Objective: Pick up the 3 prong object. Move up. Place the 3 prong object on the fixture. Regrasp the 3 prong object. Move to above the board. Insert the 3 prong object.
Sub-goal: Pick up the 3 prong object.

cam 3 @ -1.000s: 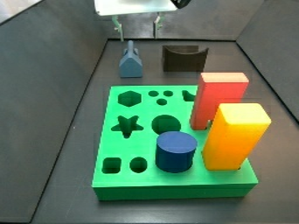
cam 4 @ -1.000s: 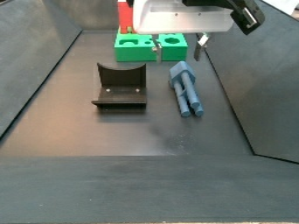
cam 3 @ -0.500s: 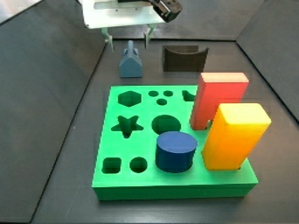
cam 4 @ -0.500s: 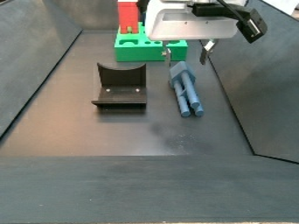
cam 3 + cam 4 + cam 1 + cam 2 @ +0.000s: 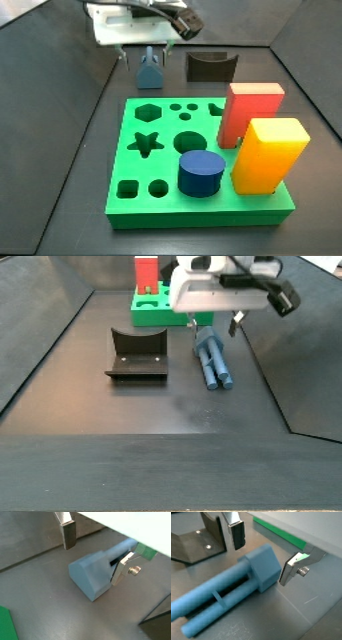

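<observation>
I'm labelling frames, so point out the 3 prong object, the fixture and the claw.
3 prong object (image 5: 234, 594), wrist view, its body.
Fixture (image 5: 135, 353), side view, its base plate.
Claw (image 5: 264, 546), wrist view, gap between fingertips.

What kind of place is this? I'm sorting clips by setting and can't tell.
Probably a robot test cell, not a home or shop: a dark walled bin, a green board with shaped cut-outs, a fixture, and the claw straddling the 3 prong object on the floor.

even light, soft shadows; wrist views perhaps slightly blurred.
</observation>
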